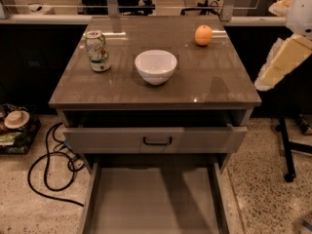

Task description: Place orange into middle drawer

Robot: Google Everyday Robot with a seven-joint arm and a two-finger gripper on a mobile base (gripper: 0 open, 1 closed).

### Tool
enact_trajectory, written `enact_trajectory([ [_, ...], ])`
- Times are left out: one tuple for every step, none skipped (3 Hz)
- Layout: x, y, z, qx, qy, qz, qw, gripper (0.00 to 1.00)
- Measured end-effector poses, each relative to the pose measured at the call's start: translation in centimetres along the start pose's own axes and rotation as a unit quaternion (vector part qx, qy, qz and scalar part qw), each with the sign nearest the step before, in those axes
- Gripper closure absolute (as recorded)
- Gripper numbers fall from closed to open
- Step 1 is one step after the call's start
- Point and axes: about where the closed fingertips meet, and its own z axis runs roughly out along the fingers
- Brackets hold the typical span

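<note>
The orange (204, 35) sits on the far right of the brown table top (214, 82), apart from the other objects. The middle drawer (152, 199) is pulled far out below, with a bare grey floor and low side walls. My arm (282, 60) hangs at the right edge of the view, beside the table. My gripper (282, 6) is at the arm's lower end, to the right of the orange and well apart from it, holding nothing that I can see.
A white bowl (155, 66) stands mid-table and a drink can (97, 50) at the left. A grey drawer front with a black handle (157, 141) is slightly open above the middle drawer. Black cables (48, 165) lie on the floor at left. A stand leg (287, 150) is at right.
</note>
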Motion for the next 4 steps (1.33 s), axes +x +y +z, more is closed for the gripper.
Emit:
enact_trajectory([
  [0.6, -4.4, 2.9, 0.029, -0.067, 0.052, 0.996, 0.0],
  [1.1, -7.1, 5.5, 0.056, -0.138, 0.105, 0.9832, 0.0],
  [1.6, -9.0, 7.2, 0.092, -0.2, 0.151, 0.9637, 0.0],
  [1.5, -8.9, 7.3, 0.089, -0.198, 0.149, 0.9646, 0.0],
])
